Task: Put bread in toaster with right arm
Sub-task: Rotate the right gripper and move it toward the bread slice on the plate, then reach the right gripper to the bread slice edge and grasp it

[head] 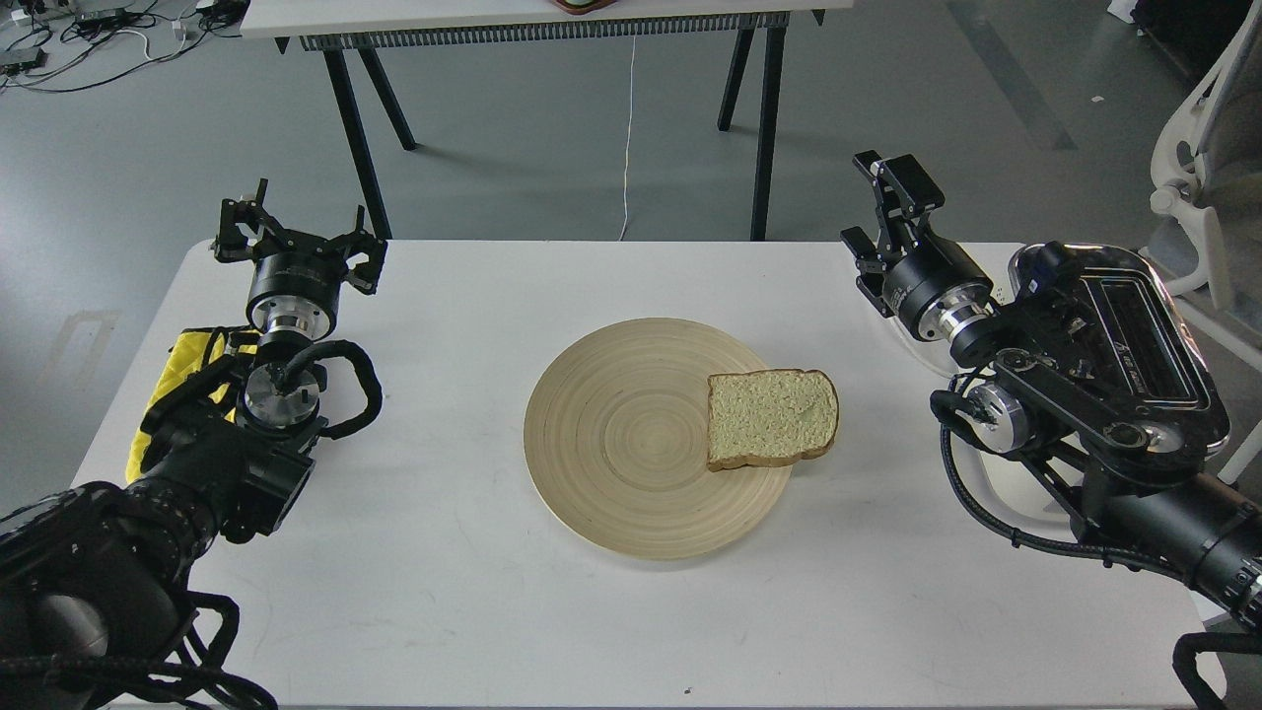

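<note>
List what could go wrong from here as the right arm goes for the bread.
1. The bread lies flat, overhanging the right rim of the wooden plate; a pinch from the right gripper may push it off or drag the plate.
2. The right arm covers much of the toaster, so the slots are partly hidden and lining up the slice could be hard.
3. Swinging back, the arm's cables might brush the toaster.

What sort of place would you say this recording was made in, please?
Probably a robotics lab or test room: a plain white table on a grey floor, loose cables by a second table, and an office chair.
</note>
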{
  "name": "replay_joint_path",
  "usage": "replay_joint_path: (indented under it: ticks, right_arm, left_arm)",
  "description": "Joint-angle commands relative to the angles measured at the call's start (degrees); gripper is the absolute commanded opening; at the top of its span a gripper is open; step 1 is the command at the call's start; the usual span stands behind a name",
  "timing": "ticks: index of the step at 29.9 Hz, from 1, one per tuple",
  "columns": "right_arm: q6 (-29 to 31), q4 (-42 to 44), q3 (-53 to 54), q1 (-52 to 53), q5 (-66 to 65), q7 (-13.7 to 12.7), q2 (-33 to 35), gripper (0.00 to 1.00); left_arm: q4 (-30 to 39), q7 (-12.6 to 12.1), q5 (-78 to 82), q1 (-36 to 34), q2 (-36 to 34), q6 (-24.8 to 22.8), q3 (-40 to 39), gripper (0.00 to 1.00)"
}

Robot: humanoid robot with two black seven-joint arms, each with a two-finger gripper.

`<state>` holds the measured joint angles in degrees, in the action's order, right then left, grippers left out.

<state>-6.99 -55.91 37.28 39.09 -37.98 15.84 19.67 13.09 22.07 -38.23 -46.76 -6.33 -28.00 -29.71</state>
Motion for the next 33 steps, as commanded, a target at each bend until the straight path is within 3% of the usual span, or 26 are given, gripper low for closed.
replay_joint_path:
  ticks: [1, 14, 33]
  right_arm:
    - [-3.46, -1.84, -4.92, -0.06, -1.91, -0.2, 3.96, 0.99]
    - [-8.65, -3.24, -18.38, -1.38, -2.97, -0.11, 7.05, 0.99]
    - [-8.47, -7.02, -26.38, -4.46, -2.88, -0.02, 7.05, 0.98]
  left_arm:
    - [0.0, 0.0, -0.01, 0.0, 0.0, 0.0, 0.0, 1.0]
    - [0.0, 0.0, -0.01, 0.0, 0.0, 0.0, 0.0, 1.0]
    - [0.0, 0.0, 0.08, 0.0, 0.0, 0.0, 0.0, 1.0]
